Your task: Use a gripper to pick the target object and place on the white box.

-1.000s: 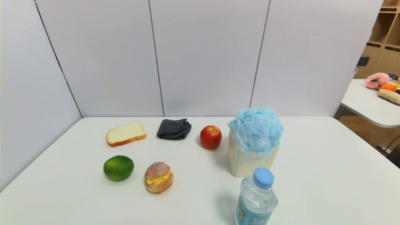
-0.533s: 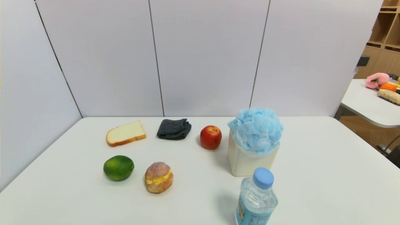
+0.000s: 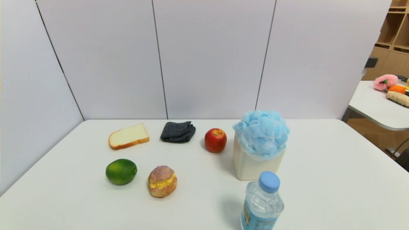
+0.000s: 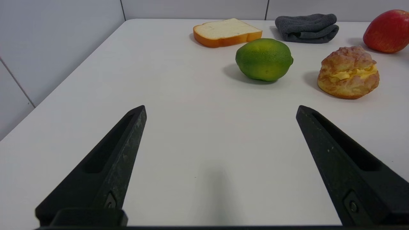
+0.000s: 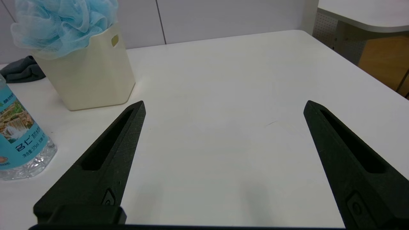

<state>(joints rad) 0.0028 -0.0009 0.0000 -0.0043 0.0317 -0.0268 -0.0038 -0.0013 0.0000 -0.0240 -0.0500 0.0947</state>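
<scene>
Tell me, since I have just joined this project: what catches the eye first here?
The fluffy light-blue mesh bath pouf bulges out of the cream-white plastic bin on the white table. A red apple sits beside the bin, and a blue-capped clear water bottle stands nearer the camera.

Only the robot's end tools show, each in its own wrist view: the left gripper [image 4: 221, 108] and the right gripper [image 5: 223, 103] are alike, each with two long matte black fingers [image 4: 105, 172] tapering to a pointed tip. Every finger has an elongated recessed slot along its inner face and a small round screw near its base (the surface looks faintly speckled). A black bar edges the base of each pair.
</scene>
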